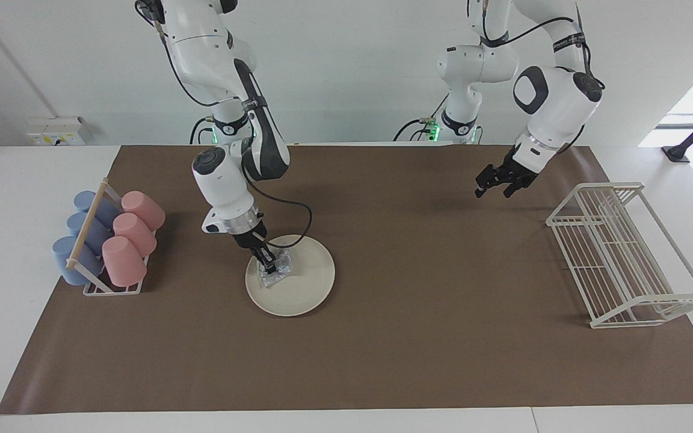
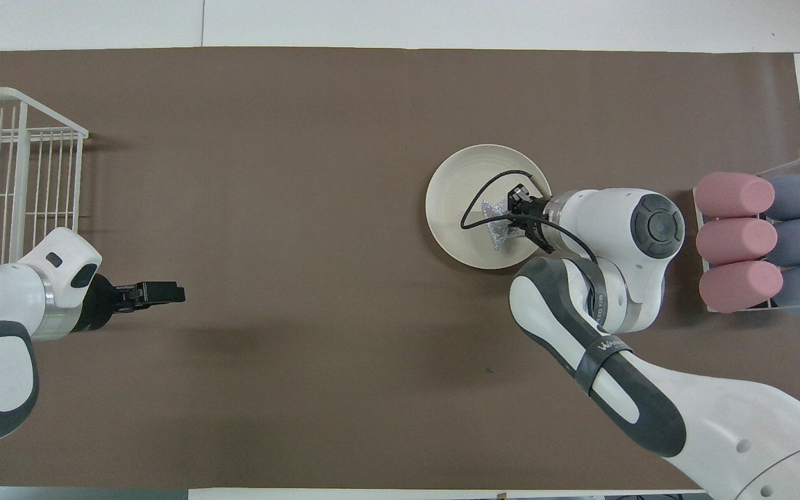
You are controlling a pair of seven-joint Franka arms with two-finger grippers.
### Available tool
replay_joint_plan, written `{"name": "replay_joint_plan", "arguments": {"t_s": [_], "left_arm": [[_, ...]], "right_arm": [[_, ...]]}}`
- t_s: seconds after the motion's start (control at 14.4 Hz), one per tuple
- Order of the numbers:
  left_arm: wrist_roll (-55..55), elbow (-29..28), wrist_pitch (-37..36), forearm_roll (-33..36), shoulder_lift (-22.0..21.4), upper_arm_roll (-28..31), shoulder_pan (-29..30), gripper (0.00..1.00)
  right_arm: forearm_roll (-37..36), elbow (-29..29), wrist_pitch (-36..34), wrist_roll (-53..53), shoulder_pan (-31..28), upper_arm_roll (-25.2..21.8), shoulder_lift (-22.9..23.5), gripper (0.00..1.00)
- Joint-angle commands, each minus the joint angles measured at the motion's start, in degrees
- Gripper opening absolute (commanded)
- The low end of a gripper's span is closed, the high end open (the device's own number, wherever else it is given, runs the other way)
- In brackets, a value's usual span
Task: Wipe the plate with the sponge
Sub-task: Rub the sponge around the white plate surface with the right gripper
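Sponge [image 1: 275, 268], silvery and crinkled, I am pinching in my right pincer [image 1: 269, 263], pressing the round cream plate [image 1: 304, 288] beneath; left pincer [image 1: 494, 186] hanging unclenched.

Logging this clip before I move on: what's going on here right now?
The right gripper is shut on the sponge and presses it onto the plate, on the part nearer the cup rack. So wiping is under way. The left gripper waits, open and holding nothing, over the brown mat near the wire dish rack.
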Motion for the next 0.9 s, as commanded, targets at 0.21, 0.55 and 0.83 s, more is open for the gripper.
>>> {"name": "replay_joint_plan", "arguments": {"t_s": [0.21,0.55,0.83], "left_arm": [[-1.11,0.81,0.43,1.39,0.73,-0.29,-0.05,1.00],[-1.19,0.81,0.43,1.39,0.73,-0.29,-0.05,1.00],[-0.93,1.25,0.61,1.39,0.81,-0.29,-0.14,1.00]], "right_arm": [[1.41,0.29,0.60,7.78,3.80,0.33,1.61,0.00],[0.80,5.98,-8.40,11.91,4.77,0.07,0.12,0.00],[-0.69,9.51,-16.69,19.11,7.13,-0.19,-3.57,0.00]]}}
